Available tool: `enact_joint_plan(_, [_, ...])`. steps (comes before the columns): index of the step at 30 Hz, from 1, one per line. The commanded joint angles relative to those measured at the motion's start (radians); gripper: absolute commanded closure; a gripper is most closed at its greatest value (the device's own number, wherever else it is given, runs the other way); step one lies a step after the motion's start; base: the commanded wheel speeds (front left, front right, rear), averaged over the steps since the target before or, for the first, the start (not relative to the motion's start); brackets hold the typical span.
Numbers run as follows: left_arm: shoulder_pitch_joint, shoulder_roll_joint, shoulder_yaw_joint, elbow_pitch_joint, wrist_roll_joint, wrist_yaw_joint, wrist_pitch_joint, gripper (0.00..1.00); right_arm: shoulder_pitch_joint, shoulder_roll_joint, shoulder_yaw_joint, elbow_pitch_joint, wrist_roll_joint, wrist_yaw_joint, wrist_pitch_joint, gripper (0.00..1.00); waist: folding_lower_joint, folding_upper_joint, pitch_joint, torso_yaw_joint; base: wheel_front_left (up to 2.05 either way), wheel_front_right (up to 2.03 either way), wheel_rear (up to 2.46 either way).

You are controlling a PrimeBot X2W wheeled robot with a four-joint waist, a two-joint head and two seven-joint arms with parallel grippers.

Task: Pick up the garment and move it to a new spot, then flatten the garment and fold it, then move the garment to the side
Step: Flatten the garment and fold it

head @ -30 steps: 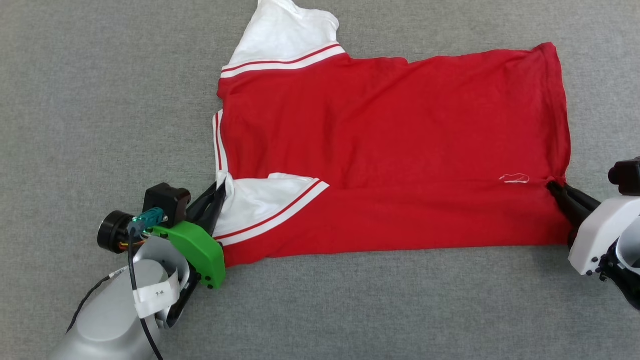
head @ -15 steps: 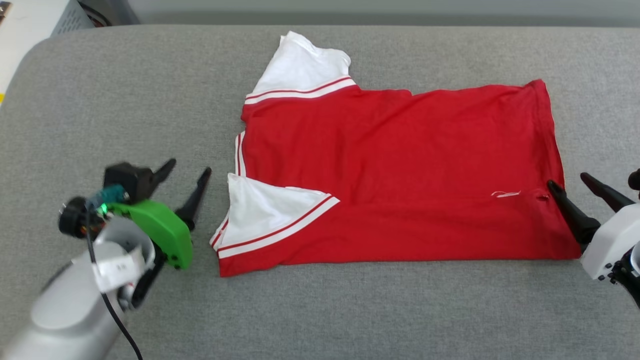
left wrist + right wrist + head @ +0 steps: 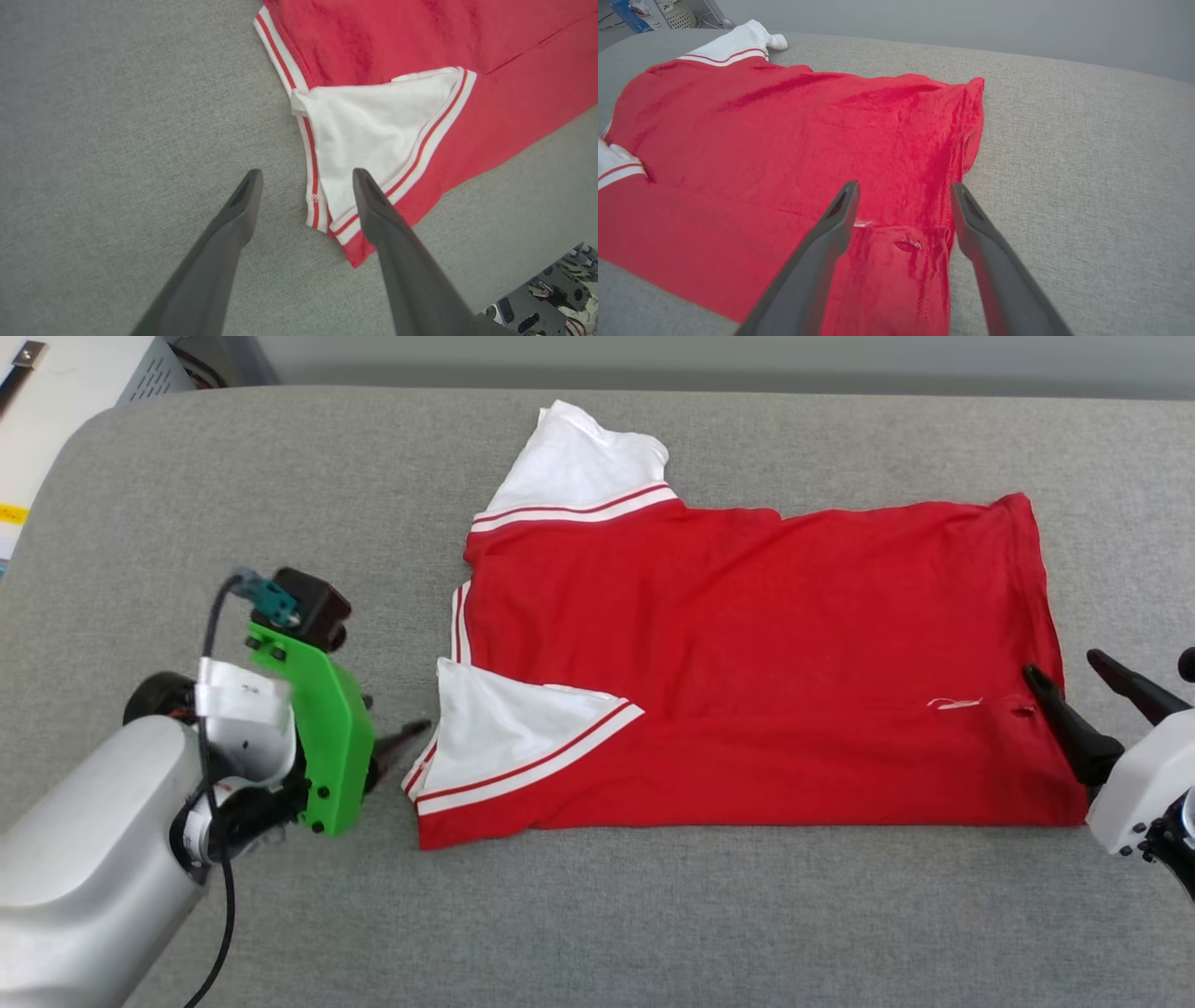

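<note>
**A:** What are your fingers doing?

**B:** My left gripper (image 3: 307, 171) is spread wide and holds nothing. Its tips sit at the striped neck edge of the T-shirt (image 3: 747, 653), by the folded-in white sleeve (image 3: 369, 126). My right gripper (image 3: 904, 185) is spread too and empty, straddling the T-shirt's hem.

**A:** And the T-shirt itself?

**B:** It lies flat on the grey cushion (image 3: 653, 915), its near long edge folded over onto itself.

**A:** What do the views add?

**B:** The right wrist view gives a small hole (image 3: 906, 244) by the hem. The head view gives the other sleeve (image 3: 579, 457) at the T-shirt's far edge and a white mark (image 3: 954, 704).
</note>
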Motion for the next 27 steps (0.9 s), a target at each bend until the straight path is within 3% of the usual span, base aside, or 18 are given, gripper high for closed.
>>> enact_joint_plan(1, [-0.014, 0.003, -0.012, -0.004, -0.021, 0.004, 0.030, 0.00, 0.011, 0.004, -0.002, -0.008, -0.012, -0.001, 0.006, 0.00, 0.0000, 0.0000, 0.012, -0.007, 0.00, 0.00, 0.00])
enact_joint_plan(3, [-0.015, 0.003, -0.051, 0.004, -0.010, 0.005, 0.090, 0.00, 0.007, 0.010, 0.000, -0.017, -0.015, -0.001, 0.021, 0.00, 0.0000, 0.0000, 0.028, -0.020, 0.00, 0.00, 0.00])
enact_joint_plan(7, [0.002, -0.015, -0.079, 0.044, -0.011, 0.003, 0.108, 0.00, -0.007, 0.018, 0.008, -0.022, -0.019, -0.001, 0.031, 0.00, 0.0000, 0.0000, 0.051, -0.041, 0.00, 0.00, 0.00])
enact_joint_plan(16, [0.043, -0.055, -0.155, 0.169, 0.038, -0.027, 0.079, 0.00, -0.034, 0.025, 0.031, -0.012, -0.022, -0.001, 0.036, 0.00, 0.0000, 0.0000, 0.085, -0.063, 0.00, 0.00, 0.00])
enact_joint_plan(17, [0.049, -0.059, -0.159, 0.178, 0.037, -0.032, 0.069, 0.65, -0.038, 0.022, 0.030, -0.011, -0.023, -0.001, 0.034, 0.00, 0.0000, 0.0000, 0.084, -0.063, 0.00, 0.00, 0.00])
enact_joint_plan(18, [0.052, -0.062, -0.158, 0.184, 0.037, -0.035, 0.053, 1.00, -0.041, 0.018, 0.027, -0.012, -0.024, -0.001, 0.032, 0.00, 0.0000, 0.0000, 0.081, -0.062, 0.00, 0.00, 0.00])
enact_joint_plan(23, [0.058, -0.064, -0.135, 0.193, 0.046, -0.043, -0.051, 1.00, -0.071, -0.027, 0.021, -0.039, -0.035, -0.001, 0.048, 0.00, 0.0000, 0.0000, 0.054, -0.053, 0.00, 0.00, 0.00])
enact_joint_plan(27, [0.066, -0.042, -0.106, 0.146, 0.065, -0.037, -0.137, 1.00, -0.109, -0.087, 0.035, -0.081, -0.027, -0.001, 0.126, 0.00, 0.0000, 0.0000, 0.034, -0.051, 0.00, 0.00, 0.00])
